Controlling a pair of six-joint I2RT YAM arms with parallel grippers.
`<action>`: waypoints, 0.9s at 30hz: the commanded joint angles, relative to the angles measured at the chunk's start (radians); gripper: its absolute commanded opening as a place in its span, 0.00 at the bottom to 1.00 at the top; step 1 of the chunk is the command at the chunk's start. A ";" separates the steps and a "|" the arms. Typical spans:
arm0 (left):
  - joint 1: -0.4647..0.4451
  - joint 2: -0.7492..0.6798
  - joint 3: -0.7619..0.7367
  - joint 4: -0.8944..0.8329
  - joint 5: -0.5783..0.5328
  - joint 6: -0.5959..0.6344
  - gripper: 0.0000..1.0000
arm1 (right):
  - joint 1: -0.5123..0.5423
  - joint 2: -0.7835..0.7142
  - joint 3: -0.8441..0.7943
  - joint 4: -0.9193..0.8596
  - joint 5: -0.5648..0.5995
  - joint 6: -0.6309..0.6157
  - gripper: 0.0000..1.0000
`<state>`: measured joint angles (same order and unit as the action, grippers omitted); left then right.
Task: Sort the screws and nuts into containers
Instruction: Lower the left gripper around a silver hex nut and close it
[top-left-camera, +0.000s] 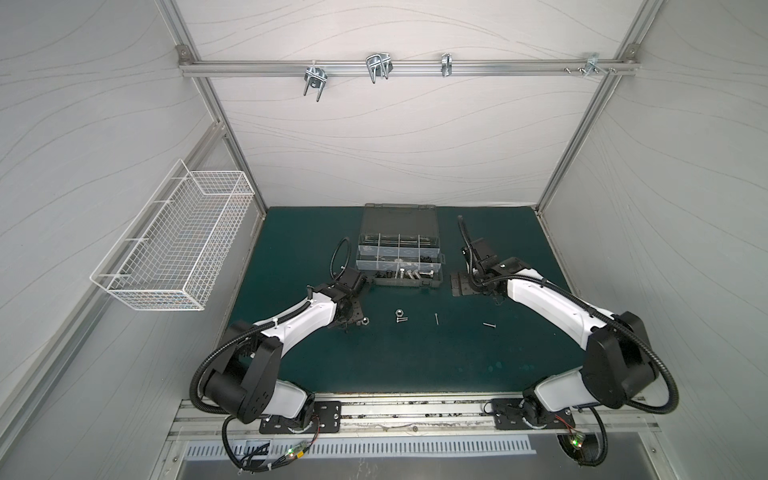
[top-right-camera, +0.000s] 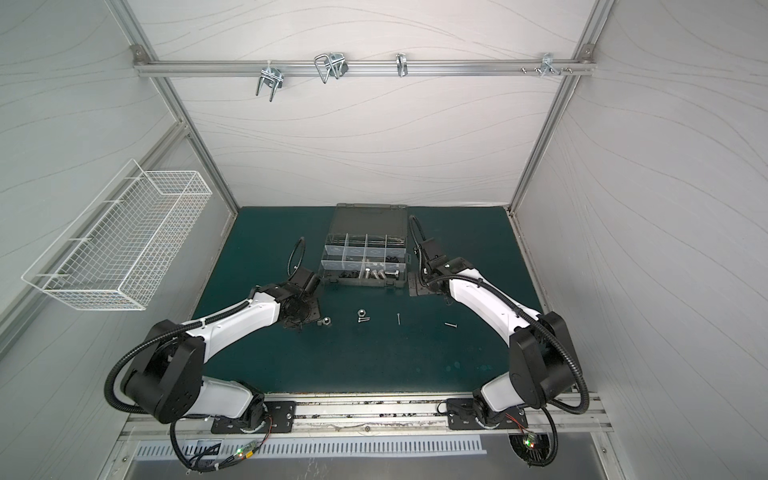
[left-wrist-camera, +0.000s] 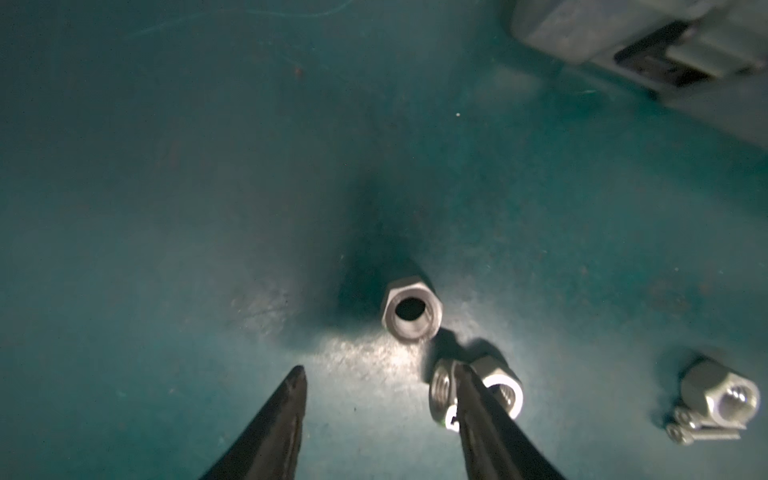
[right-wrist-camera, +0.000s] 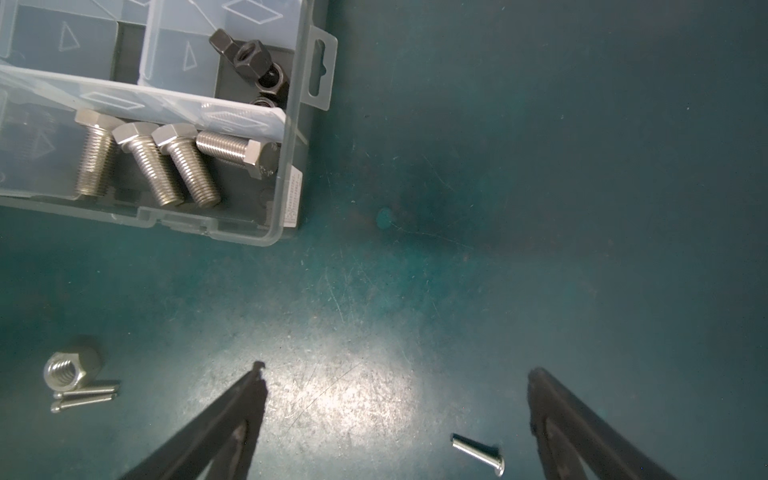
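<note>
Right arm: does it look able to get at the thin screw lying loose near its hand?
Likely yes: the right hand is open, and the thin screw lies alone on the bare mat, framed between its fingers in the wrist view. The organizer case stands well clear.

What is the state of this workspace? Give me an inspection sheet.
Surface: green mat, scuffed.
Job's things: open case holds bolts and black nuts; silver nuts and thin screws lie loose on mat.
Clutter: nothing seen.
Grippers: left gripper open, one finger by silver nuts; right gripper open above mat.
Cables: black hoses along both arms.
Surroundings: wire basket on wall, hooks on rail.
</note>
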<state>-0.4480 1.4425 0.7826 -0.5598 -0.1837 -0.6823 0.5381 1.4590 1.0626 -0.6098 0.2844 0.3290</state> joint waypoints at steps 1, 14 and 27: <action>-0.006 0.034 0.054 0.018 -0.013 0.008 0.56 | -0.004 -0.026 -0.004 -0.005 0.006 0.020 0.99; -0.006 0.146 0.089 0.028 -0.010 0.038 0.52 | -0.003 -0.001 0.017 -0.026 0.015 0.018 0.99; 0.015 0.179 0.057 0.064 -0.006 0.040 0.35 | -0.003 -0.015 0.022 -0.056 0.033 0.037 0.99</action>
<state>-0.4450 1.6016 0.8429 -0.5213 -0.1844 -0.6395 0.5381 1.4590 1.0630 -0.6273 0.3000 0.3485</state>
